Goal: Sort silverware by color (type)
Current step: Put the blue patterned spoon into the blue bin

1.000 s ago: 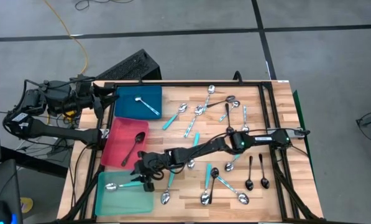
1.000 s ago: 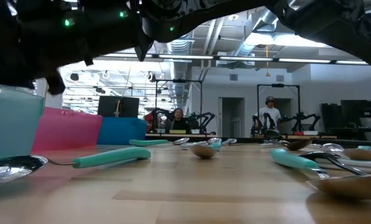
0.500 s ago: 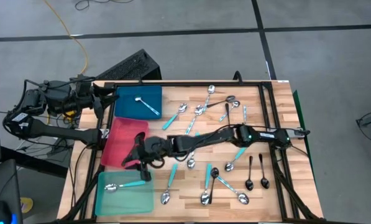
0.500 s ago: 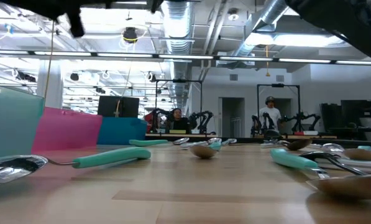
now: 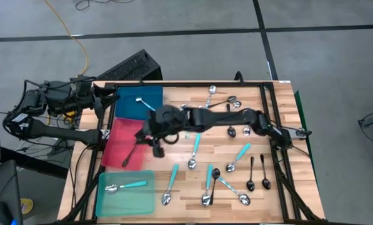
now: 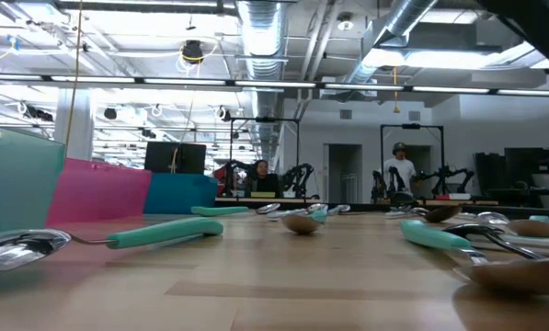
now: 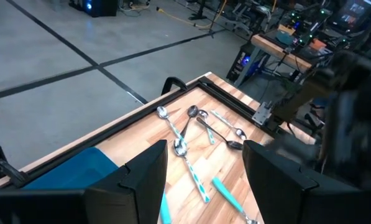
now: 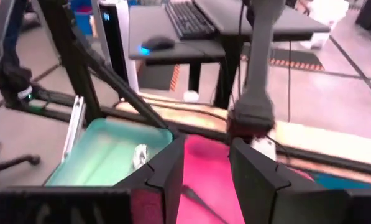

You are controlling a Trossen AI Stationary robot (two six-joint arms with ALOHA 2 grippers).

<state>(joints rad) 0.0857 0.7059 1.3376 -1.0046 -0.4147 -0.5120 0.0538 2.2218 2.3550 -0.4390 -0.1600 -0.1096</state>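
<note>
Several spoons lie scattered on the wooden table [image 5: 280,200]: turquoise-handled ones [image 5: 195,149], black ones [image 5: 251,174] and silver ones [image 5: 209,96]. One turquoise-handled spoon [image 5: 127,185] lies flat in the teal tray [image 5: 142,203]. A black spoon [image 5: 134,152] is in the red tray [image 5: 116,147], and a silver spoon [image 5: 150,105] in the blue tray [image 5: 129,106]. My right gripper [image 5: 147,139] [image 8: 207,180] hangs open high above the red and blue trays, with nothing between its fingers. My left gripper [image 7: 201,186] waits open off the table's left edge.
A black frame [image 5: 270,106] runs round the table. The three trays stand in a row along the left side. My right arm [image 5: 236,120] stretches across the table's middle, above the spoons. In the low view a turquoise-handled spoon [image 6: 154,232] lies close by. People stand in the room behind.
My right gripper has risen from the teal tray's right edge and swung toward the table's far edge, over the red tray, staying open. It has left the low view. The turquoise-handled spoon stays lying in the teal tray.
</note>
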